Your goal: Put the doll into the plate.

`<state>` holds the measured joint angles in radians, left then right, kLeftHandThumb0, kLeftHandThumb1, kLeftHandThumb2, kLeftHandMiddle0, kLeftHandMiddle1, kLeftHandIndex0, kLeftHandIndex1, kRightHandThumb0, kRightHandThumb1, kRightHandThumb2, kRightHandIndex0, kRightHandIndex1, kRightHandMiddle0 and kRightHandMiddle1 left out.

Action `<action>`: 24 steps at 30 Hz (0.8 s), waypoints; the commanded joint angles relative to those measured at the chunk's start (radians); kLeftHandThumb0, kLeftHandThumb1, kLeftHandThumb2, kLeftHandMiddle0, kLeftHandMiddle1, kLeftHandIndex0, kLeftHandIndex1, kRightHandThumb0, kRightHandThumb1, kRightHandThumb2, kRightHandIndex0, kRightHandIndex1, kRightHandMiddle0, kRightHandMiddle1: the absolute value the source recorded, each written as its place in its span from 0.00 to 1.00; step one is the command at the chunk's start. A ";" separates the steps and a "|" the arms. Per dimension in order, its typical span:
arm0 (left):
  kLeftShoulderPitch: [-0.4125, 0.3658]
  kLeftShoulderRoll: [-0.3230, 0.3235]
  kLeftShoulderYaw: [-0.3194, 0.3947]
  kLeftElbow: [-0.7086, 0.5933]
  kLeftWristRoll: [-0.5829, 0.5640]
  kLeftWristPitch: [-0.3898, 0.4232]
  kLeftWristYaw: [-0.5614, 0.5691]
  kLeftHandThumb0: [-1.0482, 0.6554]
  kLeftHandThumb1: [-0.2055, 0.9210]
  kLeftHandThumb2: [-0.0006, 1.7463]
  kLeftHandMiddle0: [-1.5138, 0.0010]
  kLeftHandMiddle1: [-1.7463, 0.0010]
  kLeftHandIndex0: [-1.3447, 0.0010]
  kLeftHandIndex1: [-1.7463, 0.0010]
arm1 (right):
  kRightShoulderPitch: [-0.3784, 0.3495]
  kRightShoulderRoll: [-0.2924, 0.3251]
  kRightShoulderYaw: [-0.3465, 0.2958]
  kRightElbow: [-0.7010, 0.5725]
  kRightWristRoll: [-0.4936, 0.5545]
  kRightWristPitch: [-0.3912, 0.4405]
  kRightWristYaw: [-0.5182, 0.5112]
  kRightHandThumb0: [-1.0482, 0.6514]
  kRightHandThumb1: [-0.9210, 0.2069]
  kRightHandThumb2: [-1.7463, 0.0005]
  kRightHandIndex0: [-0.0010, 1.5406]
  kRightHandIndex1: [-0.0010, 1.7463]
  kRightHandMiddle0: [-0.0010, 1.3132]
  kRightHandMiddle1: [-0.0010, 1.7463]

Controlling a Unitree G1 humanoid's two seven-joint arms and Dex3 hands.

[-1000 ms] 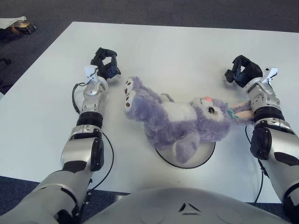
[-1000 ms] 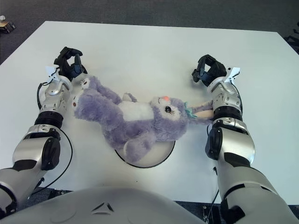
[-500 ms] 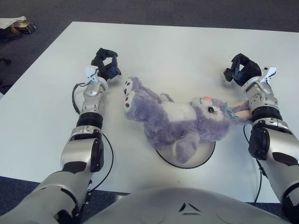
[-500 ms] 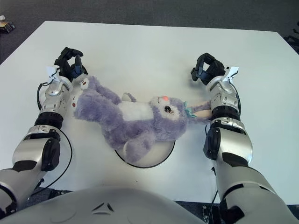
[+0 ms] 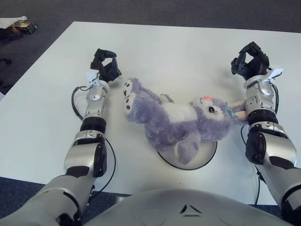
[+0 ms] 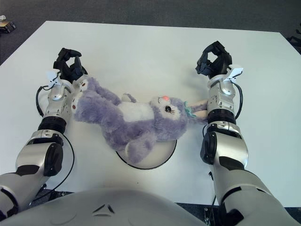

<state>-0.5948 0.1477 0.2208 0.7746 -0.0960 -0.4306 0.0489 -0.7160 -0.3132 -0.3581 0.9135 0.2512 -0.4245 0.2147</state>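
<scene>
A purple plush bunny doll [image 5: 181, 121] lies on its back across the table, its feet to the left and its head to the right. Its upper body and one arm cover the white plate [image 5: 205, 157], whose front rim shows below it. My left hand [image 5: 104, 65] hovers just left of the doll's feet, fingers curled and holding nothing. Beyond the doll's pink ear, my right hand [image 5: 250, 60] is raised at the right, fingers curled and empty. Neither hand touches the doll.
The white table [image 5: 164, 52] stretches far behind the doll. Dark carpet surrounds it, and some items [image 5: 14, 28] lie on the floor at the far left.
My right hand has risen and turned more upright, away from the doll's ear. My left forearm has shifted slightly right. The doll stays put.
</scene>
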 commanded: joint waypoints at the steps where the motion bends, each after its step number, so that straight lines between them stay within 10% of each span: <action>1: 0.024 -0.017 -0.009 -0.037 0.021 -0.042 0.026 0.39 0.78 0.49 0.40 0.00 0.74 0.00 | 0.009 0.047 0.022 -0.065 -0.012 -0.065 -0.013 0.35 0.49 0.29 0.80 1.00 0.43 1.00; 24: 0.115 -0.024 -0.040 -0.194 0.042 -0.051 -0.002 0.39 0.81 0.47 0.39 0.00 0.76 0.00 | 0.070 0.134 0.132 -0.327 -0.010 0.049 0.000 0.39 0.23 0.50 0.73 1.00 0.27 1.00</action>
<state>-0.5008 0.1176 0.1803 0.6252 -0.0415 -0.5009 0.0584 -0.7000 -0.1889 -0.2350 0.6554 0.2341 -0.4152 0.2103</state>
